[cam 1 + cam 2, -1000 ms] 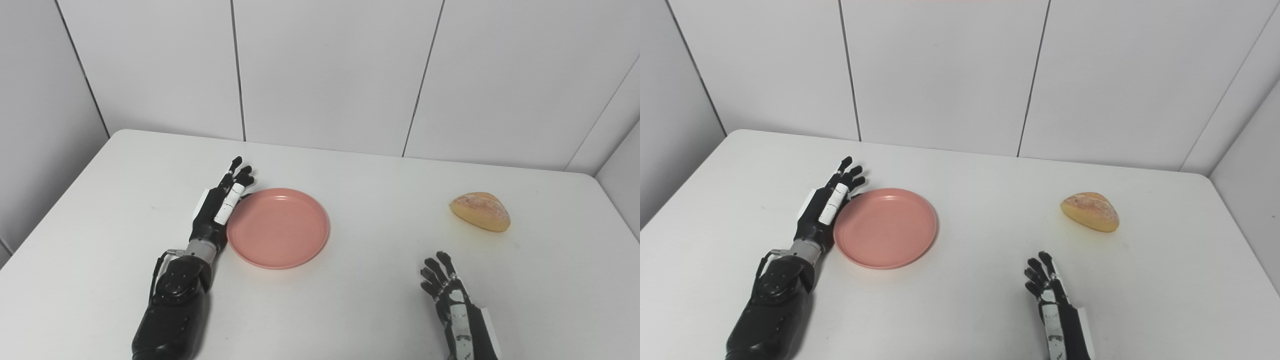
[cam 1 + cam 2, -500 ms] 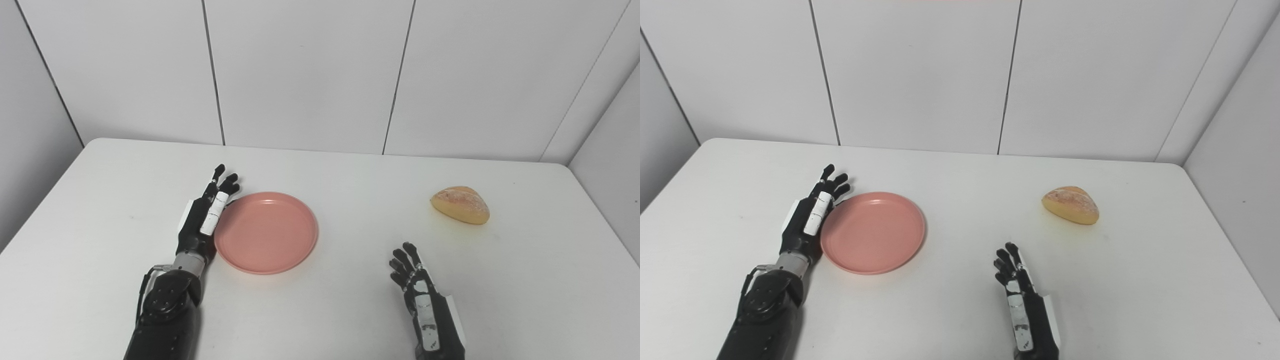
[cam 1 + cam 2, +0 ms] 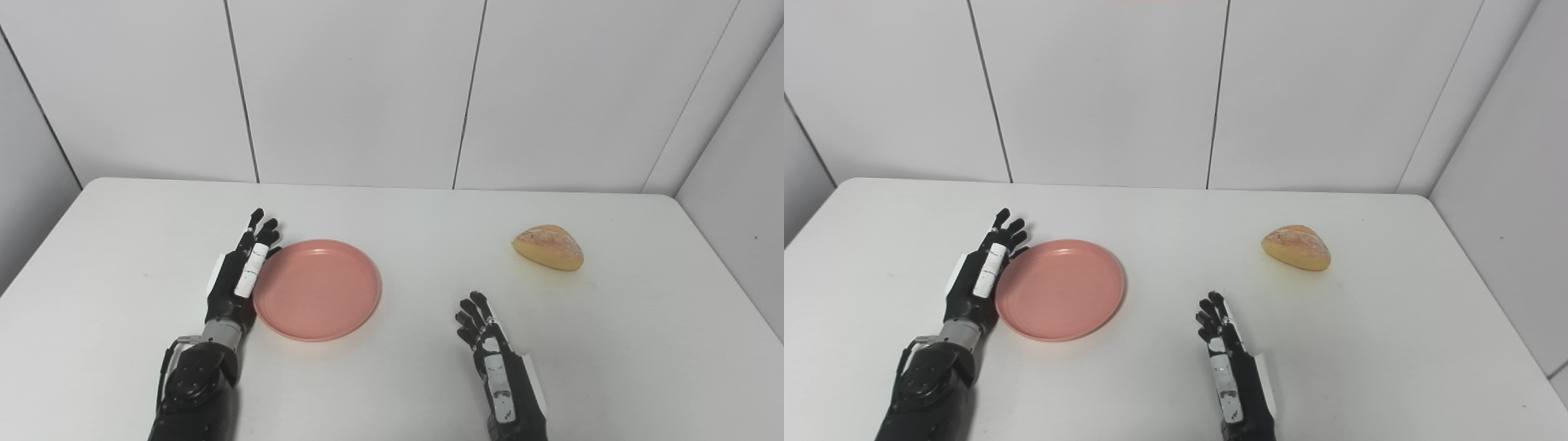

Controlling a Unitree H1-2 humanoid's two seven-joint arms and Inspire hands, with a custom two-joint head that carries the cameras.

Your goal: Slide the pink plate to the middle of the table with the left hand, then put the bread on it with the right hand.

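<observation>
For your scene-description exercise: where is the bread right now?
In the left eye view the bread lies alone on the right side of the table, beyond the right robot hand and well right of the plate.

Plate: the pink plate (image 3: 318, 289) looks like smooth plastic with a soft sheen.
Bread: the bread (image 3: 548, 247) has a matt, rough, speckled crust.
Table: the table (image 3: 643, 343) is smooth, matt white.
Hands: the left hand (image 3: 240, 275) and right hand (image 3: 497, 367) show glossy black plastic with white panels.
Wall: the wall panels (image 3: 355, 92) are smooth, matt white.
</observation>
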